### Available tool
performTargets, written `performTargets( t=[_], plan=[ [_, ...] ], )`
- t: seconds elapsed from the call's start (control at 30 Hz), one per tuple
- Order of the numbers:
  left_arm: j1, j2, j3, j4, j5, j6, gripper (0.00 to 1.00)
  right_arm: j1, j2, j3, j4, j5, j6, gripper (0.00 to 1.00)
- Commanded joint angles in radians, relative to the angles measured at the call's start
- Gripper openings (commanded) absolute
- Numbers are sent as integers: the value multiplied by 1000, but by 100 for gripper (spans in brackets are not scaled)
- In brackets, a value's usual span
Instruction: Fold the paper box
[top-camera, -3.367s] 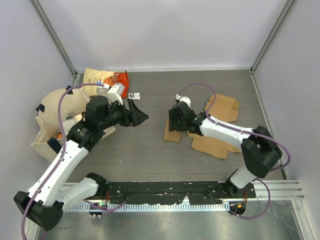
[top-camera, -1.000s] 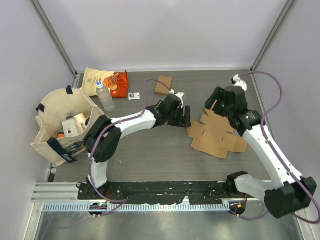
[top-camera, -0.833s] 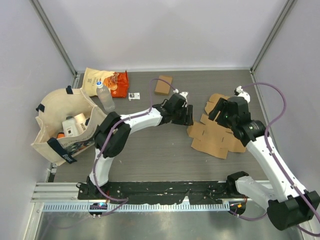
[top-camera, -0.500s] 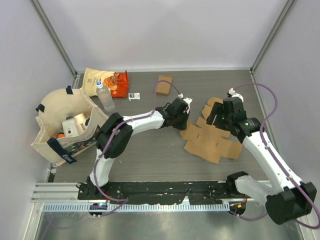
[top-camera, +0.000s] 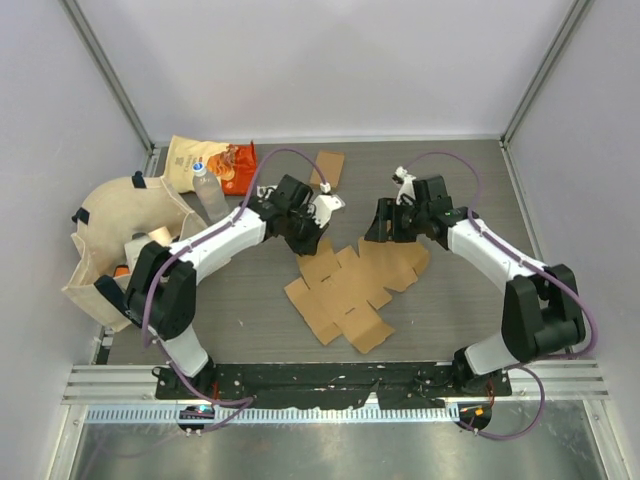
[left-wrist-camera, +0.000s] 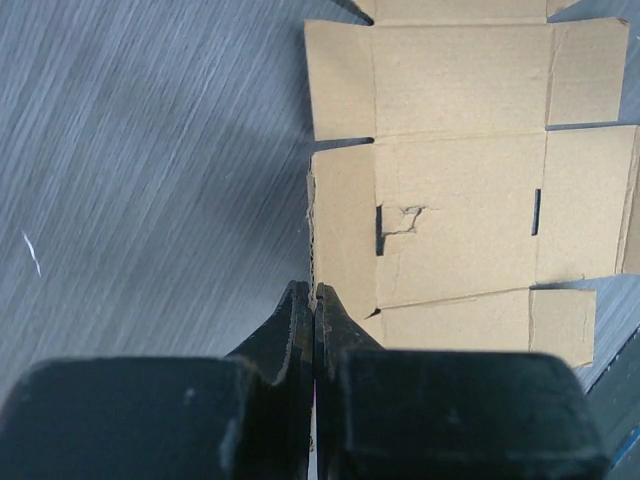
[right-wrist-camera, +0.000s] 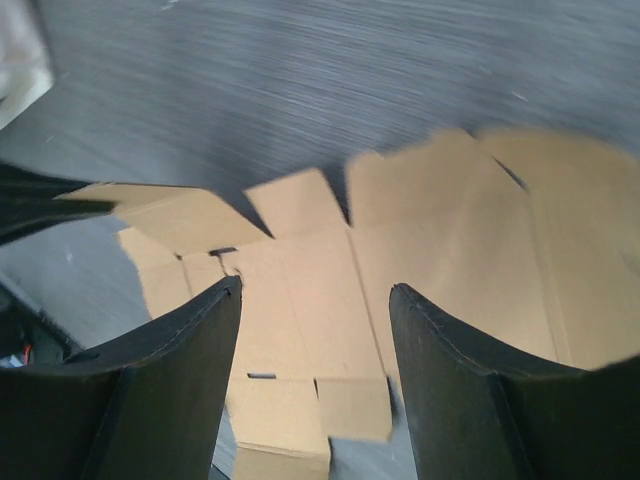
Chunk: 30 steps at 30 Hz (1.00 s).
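The left gripper (left-wrist-camera: 314, 300) is pressed together on the thin edge of the flat brown cardboard box blank (top-camera: 345, 290), pinching one side panel at its rim. The right gripper (right-wrist-camera: 315, 290) hangs over the far side of the same blank with its fingers spread wide and nothing between them.

The blank lies unfolded in the middle of the dark grey wood-grain table (top-camera: 250, 300), between the two arms. Its flaps, slots and crease lines are all in plain sight. Only the pinched side panel looks raised and no tab tucked, so the folding proper seems not yet begun. By this judgement only a first hold is secured, and every fold and closure is left.
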Motion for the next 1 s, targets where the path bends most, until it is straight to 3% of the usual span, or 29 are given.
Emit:
performTargets(
  t=[0.0,0.07,0.17,0.5,0.6,0.7,0.73,0.77,0.8,0.87,0.9,0.93,0.97],
  plan=[
    [49,55,89,-90,239,154,0,20,38,31,316,-301,-126,66],
    [63,62,97,-105,296,162,0,26,49,-27,499,-367,-133,67],
    [72,62,104,-128,325,166,0,54,103,-51,620,-506,-148,66],
    [83,-11,63,-110,358,183,0,144,273,-18,671,-623,-117,52],
    [85,-11,61,-105,362,182,0,146,275,-57,761,-646,-56,44],
    [85,-14,71,-101,364,169,0,146,296,-67,835,-666,10,25],
    [89,-25,74,-98,364,162,0,144,301,-78,882,-677,104,12],
    [94,-36,74,-69,355,145,0,147,304,-112,1025,-685,155,5],
    [98,-48,74,-35,320,34,0,146,299,-132,1097,-670,214,1],
    [149,-106,75,57,246,-89,31,138,283,-190,1241,-628,312,1],
    [166,-141,63,104,185,-224,55,125,251,-213,1269,-546,331,1],
    [166,-243,10,201,39,-295,82,114,226,-231,1278,-486,343,1],
    [166,-294,-26,247,5,-341,89,108,204,-265,1280,-432,373,1]
  ],
)
